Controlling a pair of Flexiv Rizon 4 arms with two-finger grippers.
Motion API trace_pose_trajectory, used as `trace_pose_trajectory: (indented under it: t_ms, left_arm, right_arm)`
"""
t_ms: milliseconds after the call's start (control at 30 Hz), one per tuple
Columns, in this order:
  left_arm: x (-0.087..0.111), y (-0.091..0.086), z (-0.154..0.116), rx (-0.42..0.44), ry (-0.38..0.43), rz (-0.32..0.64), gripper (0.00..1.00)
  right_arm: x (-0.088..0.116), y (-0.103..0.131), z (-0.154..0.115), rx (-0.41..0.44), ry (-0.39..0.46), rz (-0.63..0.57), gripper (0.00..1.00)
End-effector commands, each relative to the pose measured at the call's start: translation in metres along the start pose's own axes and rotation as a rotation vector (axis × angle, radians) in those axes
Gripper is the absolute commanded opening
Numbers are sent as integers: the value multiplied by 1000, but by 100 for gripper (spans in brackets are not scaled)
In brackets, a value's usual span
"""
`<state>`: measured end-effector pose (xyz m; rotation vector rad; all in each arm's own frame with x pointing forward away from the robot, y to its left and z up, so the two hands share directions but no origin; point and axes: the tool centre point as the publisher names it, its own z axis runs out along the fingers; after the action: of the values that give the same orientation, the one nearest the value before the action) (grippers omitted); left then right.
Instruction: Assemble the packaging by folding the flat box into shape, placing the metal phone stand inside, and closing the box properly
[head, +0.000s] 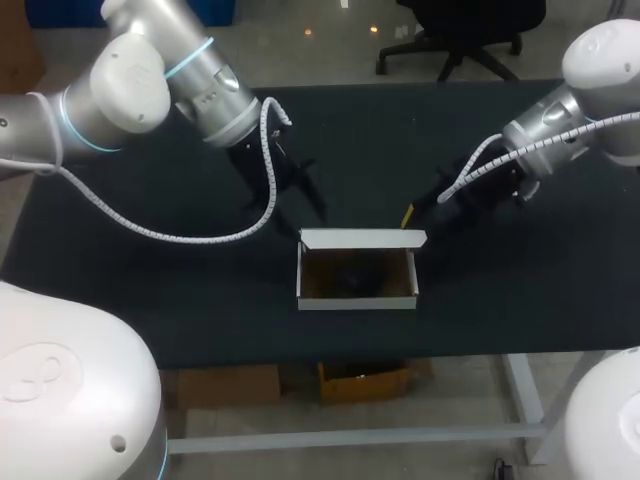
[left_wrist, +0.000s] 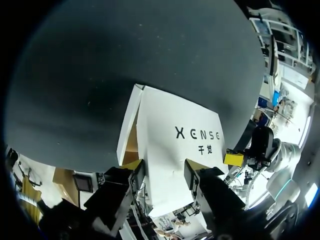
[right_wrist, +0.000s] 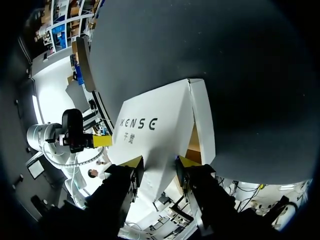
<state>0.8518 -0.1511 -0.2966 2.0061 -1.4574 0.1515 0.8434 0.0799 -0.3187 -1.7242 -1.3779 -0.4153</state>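
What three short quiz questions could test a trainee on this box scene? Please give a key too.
1. True or false: the white box is fully closed.
2. Inside, the box looks: A brown, B blue, C green.
3. Fill in: in its wrist view, the left gripper has the box's white ___ ahead of it, and so has the right gripper in its own view.
Key: 1 false; 2 A; 3 lid.

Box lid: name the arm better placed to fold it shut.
Right, probably: the right gripper sits just behind the upright lid at its corner; the left gripper hangs slightly farther back.
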Motion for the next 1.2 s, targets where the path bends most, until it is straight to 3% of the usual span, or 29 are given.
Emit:
trace_pose_trajectory:
  t_ms: [33, 1200]
  left_arm:
    - [5, -1, 1, -5, -3, -1, 50]
    - [-3, 2, 6, -4, 63, -9, 49]
  right_arm:
    - [2, 2, 1, 5, 2, 1, 40]
    - [4, 3, 13, 10, -10, -1, 40]
